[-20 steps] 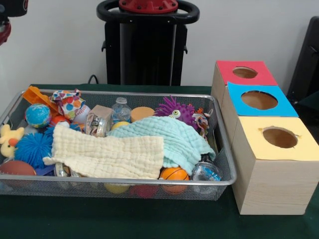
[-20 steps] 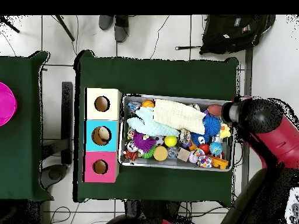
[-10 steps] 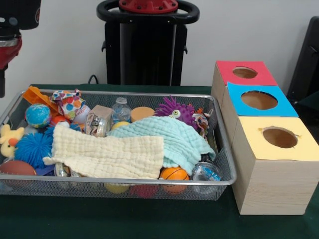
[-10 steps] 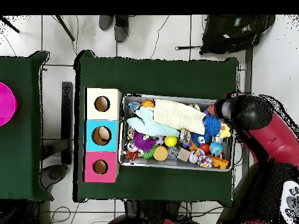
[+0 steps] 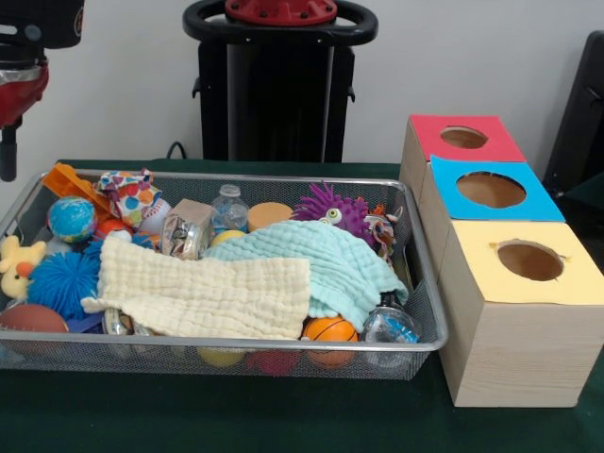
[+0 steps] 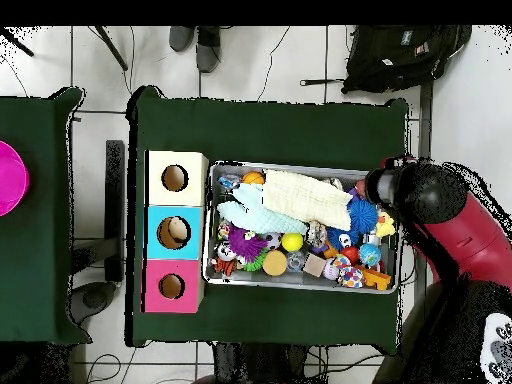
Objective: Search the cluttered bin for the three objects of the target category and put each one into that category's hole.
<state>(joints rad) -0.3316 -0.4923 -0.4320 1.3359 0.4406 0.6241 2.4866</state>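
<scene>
While the arm (image 5: 21, 66) hangs beside it, the bin (image 5: 415, 283) lies apart.

Wire bin (image 6: 212, 222) crammed with toys, three boxes — yellow (image 6: 176, 161), blue (image 6: 157, 232), pink (image 6: 171, 305) — beside it, red arm (image 6: 470, 235) at its opposite end

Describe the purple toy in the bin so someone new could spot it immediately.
Start at the wire mesh bin on the green table, left of the three wooden boxes. Along its far wall, toward the end nearest the boxes, the purple spiky toy sits just behind the mint green cloth. It is the only purple thing with rubbery spikes and googly eyes; the other spiky ball is blue.
</scene>
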